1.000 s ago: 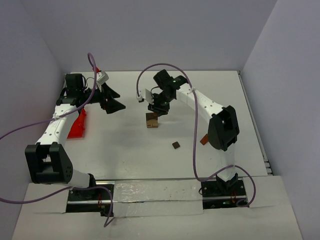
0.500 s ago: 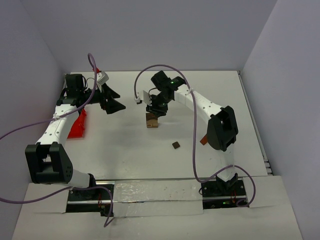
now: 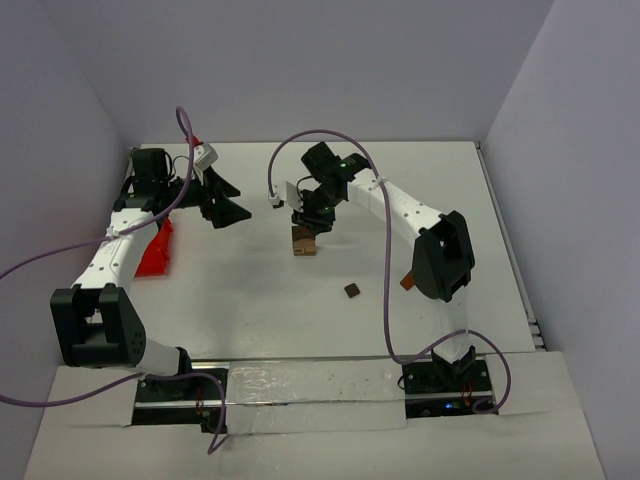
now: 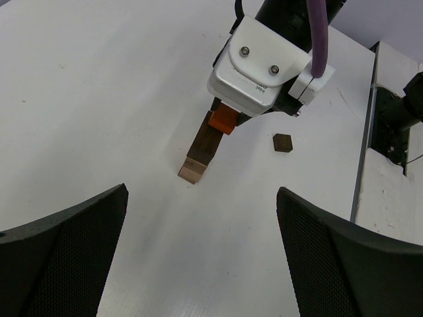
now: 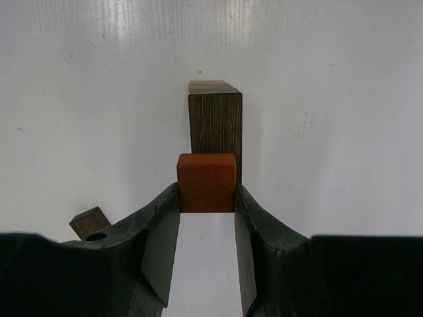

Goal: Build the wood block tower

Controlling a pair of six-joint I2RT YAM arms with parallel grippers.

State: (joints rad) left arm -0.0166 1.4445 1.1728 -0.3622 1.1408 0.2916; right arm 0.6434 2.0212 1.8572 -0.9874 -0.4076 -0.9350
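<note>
The wood block tower (image 3: 303,243) is a dark brown block (image 5: 215,125) on a light tan block (image 5: 210,86), mid-table. My right gripper (image 5: 207,198) is shut on a reddish-orange block (image 5: 207,183) and holds it directly over the tower's top; I cannot tell if they touch. The left wrist view shows the tower (image 4: 198,153) with the orange block (image 4: 223,119) at its upper end. A loose dark brown cube (image 3: 352,291) lies on the table nearer the arm bases. My left gripper (image 4: 201,257) is open and empty, left of the tower.
A red plastic bin (image 3: 156,248) sits at the table's left edge beside the left arm. A small reddish-brown piece (image 3: 408,281) lies by the right arm's elbow. The loose cube also shows in the left wrist view (image 4: 283,142) and the right wrist view (image 5: 89,222).
</note>
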